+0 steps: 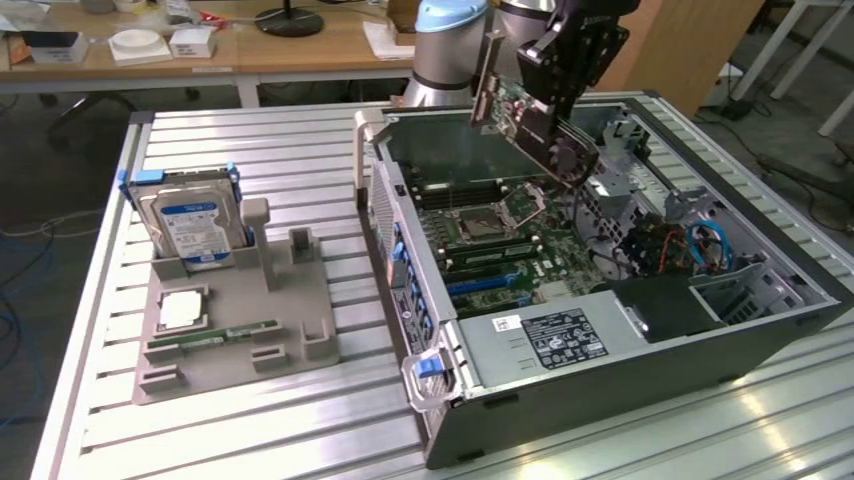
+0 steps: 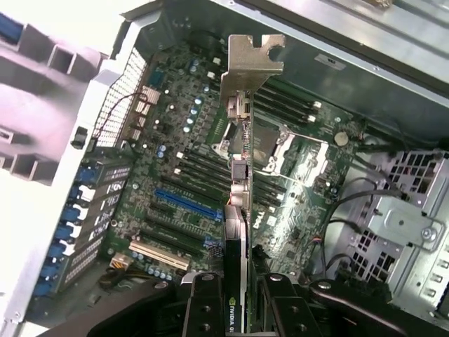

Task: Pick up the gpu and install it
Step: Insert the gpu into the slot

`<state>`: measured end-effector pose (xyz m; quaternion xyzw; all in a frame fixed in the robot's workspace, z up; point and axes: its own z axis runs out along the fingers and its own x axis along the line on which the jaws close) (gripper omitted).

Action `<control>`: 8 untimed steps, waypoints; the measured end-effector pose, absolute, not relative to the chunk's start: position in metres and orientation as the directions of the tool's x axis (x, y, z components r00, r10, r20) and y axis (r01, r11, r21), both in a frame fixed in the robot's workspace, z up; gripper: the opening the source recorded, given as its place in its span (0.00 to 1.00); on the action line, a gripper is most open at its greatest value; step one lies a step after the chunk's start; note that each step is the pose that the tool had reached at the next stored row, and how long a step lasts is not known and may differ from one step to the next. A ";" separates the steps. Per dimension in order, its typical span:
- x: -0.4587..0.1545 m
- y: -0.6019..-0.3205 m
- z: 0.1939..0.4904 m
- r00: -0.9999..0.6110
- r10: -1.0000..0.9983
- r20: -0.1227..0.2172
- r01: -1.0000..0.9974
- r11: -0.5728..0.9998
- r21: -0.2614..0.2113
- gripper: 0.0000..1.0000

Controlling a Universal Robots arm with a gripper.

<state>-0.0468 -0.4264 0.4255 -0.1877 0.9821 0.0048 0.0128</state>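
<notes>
Closed on the gpu (image 2: pixel 238 175), the hand (image 2: pixel 242 286) holds it tilted above the motherboard (image 2: pixel 175 161) of the open case (image 1: pixel 641 350).

One gpu (image 1: pixel 521 115), one hard drive (image 1: pixel 187 225), one memory stick (image 1: pixel 214 337) (narrow, green), one computer case (image 1: pixel 627 400).

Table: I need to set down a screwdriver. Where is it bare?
Bare table on the far and near sides of the grey holder, plus a strip between it and the computer case. Crowded inside the case, under the gpu.
</notes>
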 end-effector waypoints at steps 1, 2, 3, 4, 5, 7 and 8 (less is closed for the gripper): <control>-0.047 -0.426 0.425 -0.924 -0.381 -0.027 -0.381 0.925 0.005 0.26; -0.047 -0.426 0.425 -0.919 -0.393 -0.027 -0.393 0.920 0.005 0.26; -0.047 -0.426 0.425 -0.914 -0.406 -0.027 -0.406 0.914 0.005 0.26; -0.047 -0.426 0.425 -0.908 -0.418 -0.027 -0.418 0.908 0.005 0.26; -0.047 -0.426 0.425 -0.903 -0.430 -0.027 -0.430 0.903 0.004 0.26; -0.047 -0.426 0.425 -0.891 -0.453 -0.027 -0.453 0.891 0.004 0.26; -0.047 -0.426 0.425 -0.885 -0.464 -0.027 -0.465 0.885 0.004 0.26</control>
